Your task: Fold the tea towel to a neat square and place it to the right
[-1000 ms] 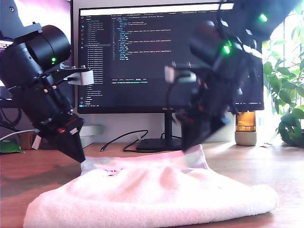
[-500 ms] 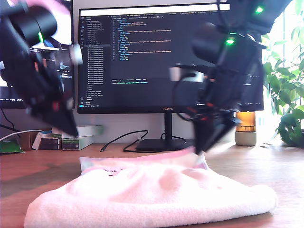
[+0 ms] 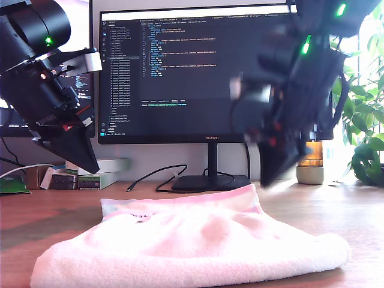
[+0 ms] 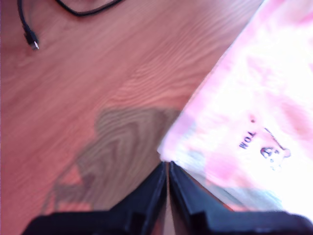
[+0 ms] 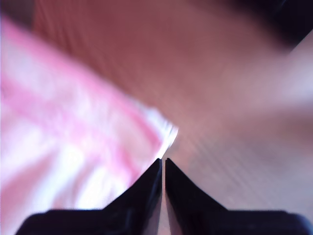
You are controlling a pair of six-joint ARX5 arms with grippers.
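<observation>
On the wooden tabletop (image 3: pixel 24 222), near the exterior view's front: tea towel (image 3: pixel 192 246), folded, fluffy pink-white.
My first end effector (image 4: pixel 167 169) and my second end effector (image 5: pixel 163 164), both pinched narrow and empty, hang above its far corners; monitor (image 3: pixel 180 72) behind. The first wrist view alone shows printed lettering.

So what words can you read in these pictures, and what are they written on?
"HUAWEI": on the lower bezel of the black flat monitor.
"TOM": dark print on the fluffy pink and white tea towel, beside a small drawing.
Code lines on the monitor's screen: too small to read.
The small boxes' print: too blurred.
</observation>
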